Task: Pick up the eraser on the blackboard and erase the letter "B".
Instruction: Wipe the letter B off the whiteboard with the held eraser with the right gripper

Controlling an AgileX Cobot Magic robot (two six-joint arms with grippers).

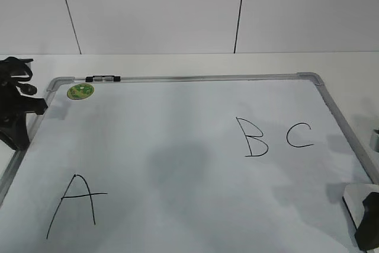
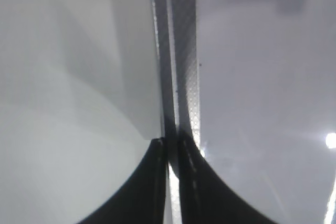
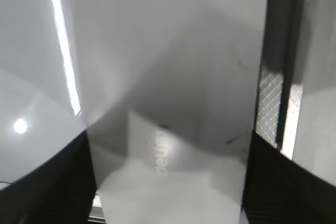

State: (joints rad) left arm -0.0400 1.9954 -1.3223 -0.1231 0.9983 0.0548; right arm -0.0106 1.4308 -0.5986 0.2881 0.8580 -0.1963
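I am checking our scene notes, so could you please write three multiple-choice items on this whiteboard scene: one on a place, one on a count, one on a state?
1. Where does the eraser lie?
A. near the board's right lower edge
B. beside the green sticker
C. on top of the A

2. How many letters are drawn on the board?
A. one
B. three
C. five

3. What is the state of the letter B?
A. half wiped
B. fully wiped
C. whole

Answers:
1 A, the exterior view shows it at the lower right, with the right gripper astride it.
2 B, A, B and C are visible.
3 C, its strokes are unbroken.
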